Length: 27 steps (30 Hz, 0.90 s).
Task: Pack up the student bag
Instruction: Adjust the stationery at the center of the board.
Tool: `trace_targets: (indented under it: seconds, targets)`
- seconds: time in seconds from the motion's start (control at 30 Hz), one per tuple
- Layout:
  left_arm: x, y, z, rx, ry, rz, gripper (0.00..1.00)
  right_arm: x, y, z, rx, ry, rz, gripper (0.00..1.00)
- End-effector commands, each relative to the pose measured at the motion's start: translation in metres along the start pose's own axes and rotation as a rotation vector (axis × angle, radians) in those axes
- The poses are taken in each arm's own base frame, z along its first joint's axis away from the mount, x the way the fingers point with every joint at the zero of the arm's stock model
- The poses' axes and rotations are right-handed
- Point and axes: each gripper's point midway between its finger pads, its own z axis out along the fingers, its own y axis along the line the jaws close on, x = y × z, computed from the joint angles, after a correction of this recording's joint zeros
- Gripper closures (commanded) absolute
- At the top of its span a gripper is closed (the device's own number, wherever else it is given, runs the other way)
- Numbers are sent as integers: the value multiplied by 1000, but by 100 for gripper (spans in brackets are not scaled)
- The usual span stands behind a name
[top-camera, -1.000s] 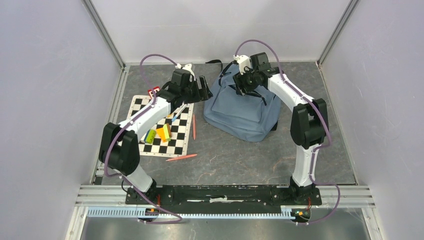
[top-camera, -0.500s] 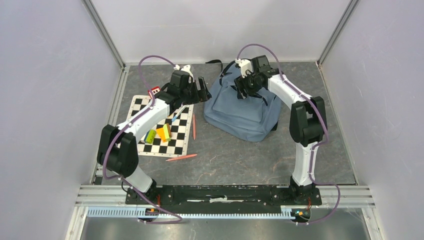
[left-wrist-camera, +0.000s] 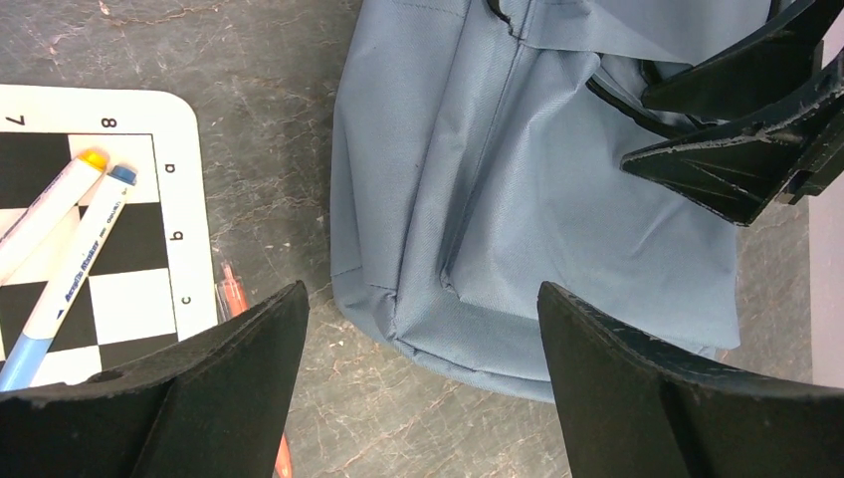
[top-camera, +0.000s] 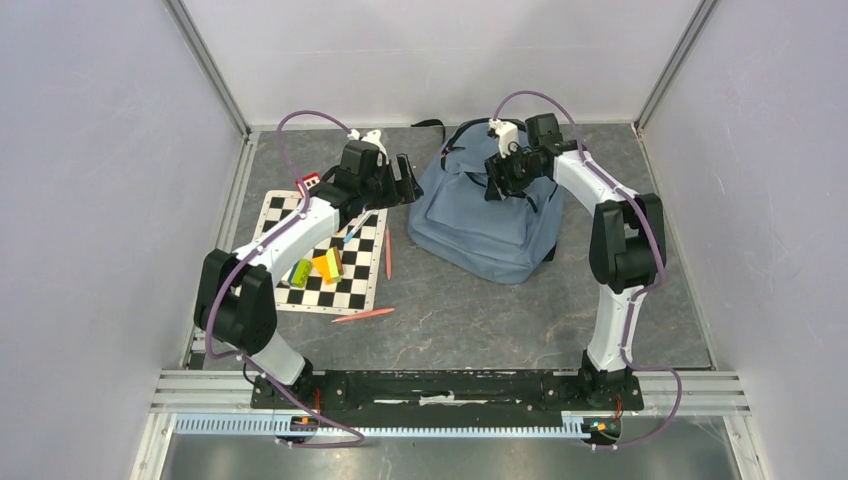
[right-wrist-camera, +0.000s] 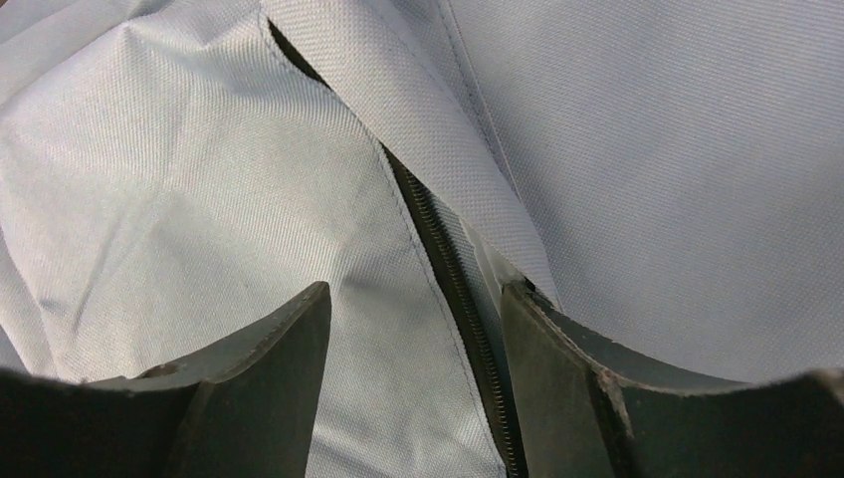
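Note:
The student bag [top-camera: 480, 228], a blue-grey backpack, lies on the dark table between the two arms. My left gripper [top-camera: 408, 180] hovers open beside the bag's left edge; in the left wrist view its jaws stand wide over the bag's [left-wrist-camera: 557, 199] lower corner and the table, holding nothing. My right gripper [top-camera: 500, 178] is down on the top of the bag. In the right wrist view it [right-wrist-camera: 413, 291] is open, one finger on flat fabric, the other at the flap beside the dark zipper [right-wrist-camera: 448, 264]. The right gripper's fingers [left-wrist-camera: 737, 129] also show in the left wrist view.
A chequered mat [top-camera: 300, 290] lies left of the bag with two markers [left-wrist-camera: 75, 249], plus yellow, orange and green blocks [top-camera: 322, 266]. Two orange pencils [top-camera: 388, 252] [top-camera: 362, 315] lie on the table by the mat. A small red item [top-camera: 308, 182] sits at its far corner.
My right gripper has shifted right and slightly toward the front across the bag's top, and the fabric there has moved with it. The left arm has barely moved.

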Motion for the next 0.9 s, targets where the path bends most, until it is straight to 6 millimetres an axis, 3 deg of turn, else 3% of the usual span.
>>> trace_targets:
  seconds: [0.0, 0.3, 0.43, 0.53, 0.7, 0.87]
  targets:
    - [-8, -7, -3, 28, -23, 17, 10, 88, 42, 7, -171, 256, 162, 34]
    - [17, 3, 1, 5, 46, -25, 10, 89, 70, 7, -223, 277, 129, 63]
    - [29, 8, 3, -4, 72, -42, 10, 86, 83, 4, -224, 275, 101, 85]
    - [42, 13, 8, -8, 108, -65, 9, 66, 91, -2, -228, 219, 92, 100]
    - [64, 14, 22, 9, 180, -102, 10, 16, 99, -23, -223, 83, 106, 100]
    - [52, 9, 29, 23, 151, -97, 10, -21, 116, -47, -239, -2, 100, 100]
